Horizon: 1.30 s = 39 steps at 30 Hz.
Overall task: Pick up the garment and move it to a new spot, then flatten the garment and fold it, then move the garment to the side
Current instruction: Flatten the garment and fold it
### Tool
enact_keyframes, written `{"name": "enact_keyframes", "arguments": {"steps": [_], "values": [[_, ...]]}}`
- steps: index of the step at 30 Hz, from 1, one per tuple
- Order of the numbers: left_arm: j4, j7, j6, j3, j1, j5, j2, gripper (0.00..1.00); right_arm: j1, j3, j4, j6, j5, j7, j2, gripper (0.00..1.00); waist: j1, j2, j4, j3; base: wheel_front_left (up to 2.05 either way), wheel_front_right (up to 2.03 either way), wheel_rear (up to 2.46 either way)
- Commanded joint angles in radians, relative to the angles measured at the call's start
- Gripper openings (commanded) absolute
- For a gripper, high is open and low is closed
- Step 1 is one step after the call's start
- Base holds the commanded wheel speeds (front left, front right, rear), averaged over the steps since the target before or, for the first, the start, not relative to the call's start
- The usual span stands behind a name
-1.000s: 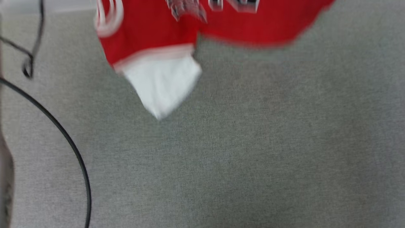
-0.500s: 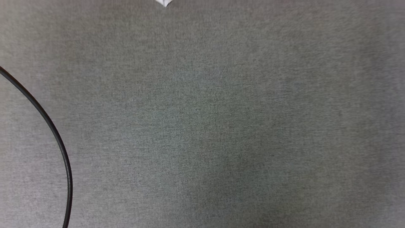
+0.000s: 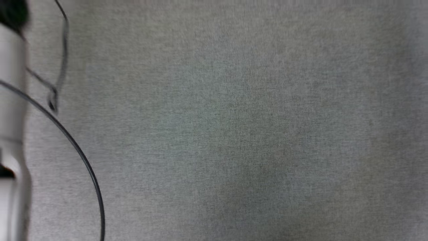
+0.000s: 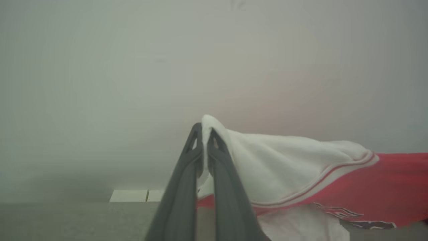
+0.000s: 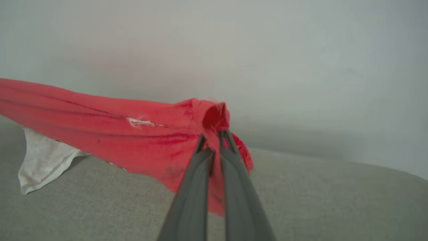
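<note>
Head view: a pale forearm (image 3: 11,100) is blurred and cut off by the left edge; a black cable (image 3: 81,154) is cut off at the bottom. The shirt (image 4: 301,167) is cut off by the right edge of the left wrist view; its print (image 4: 337,212) cannot be read.

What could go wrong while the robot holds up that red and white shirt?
The left end effector pinches only a small tip of the white sleeve, so the garment might slip free. The right end effector grips a bunched red fold, which may leave creases once laid down. A hanging white flap sits close to the grey surface and could tuck under.
</note>
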Motion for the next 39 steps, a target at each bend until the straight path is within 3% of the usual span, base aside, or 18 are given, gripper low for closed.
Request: {"name": "enact_keyframes", "arguments": {"steps": [1,8,15,21,29,35,39], "values": [[0.012,-0.01,0.0,-0.003,0.057,-0.013,-0.004,0.0,0.05,0.017,0.014,-0.001,0.021,-0.01,-0.009,0.0,-0.0001,0.0,0.013,-0.052,0.0,0.0,0.0],[0.0,-0.042,-0.001,0.004,0.39,-0.085,-0.023,0.0,0.313,0.123,0.017,-0.001,0.123,-0.08,-0.05,0.0,-0.0001,0.0,0.035,-0.215,0.0,0.0,0.0],[-0.147,-0.05,0.013,0.071,0.752,-0.111,0.004,0.0,0.587,0.171,-0.055,-0.001,0.22,-0.143,-0.101,0.0,-0.0001,0.0,0.035,-0.349,0.0,0.0,0.0],[-0.377,-0.05,0.095,0.17,1.089,-0.101,0.002,0.0,0.801,0.174,-0.151,-0.002,0.275,-0.165,-0.125,0.0,-0.0001,0.0,0.02,-0.455,0.0,0.0,0.0],[-0.715,0.039,0.225,0.191,1.471,-0.108,0.013,0.0,1.115,0.1,-0.367,-0.002,0.26,-0.117,-0.16,0.0,-0.0001,0.0,0.035,-0.549,0.0,0.0,0.0],[-0.928,0.147,0.313,0.209,1.658,-0.127,0.037,0.0,1.371,-0.046,-0.583,-0.002,0.195,-0.016,-0.118,0.0,-0.0001,0.0,0.048,-0.571,0.0,0.0,0.0],[-1.041,0.165,0.348,0.224,1.696,-0.129,0.038,0.0,1.438,-0.102,-0.735,-0.001,0.15,0.071,-0.068,0.0,-0.0001,0.0,0.036,-0.559,0.0,0.0,0.0]]}}
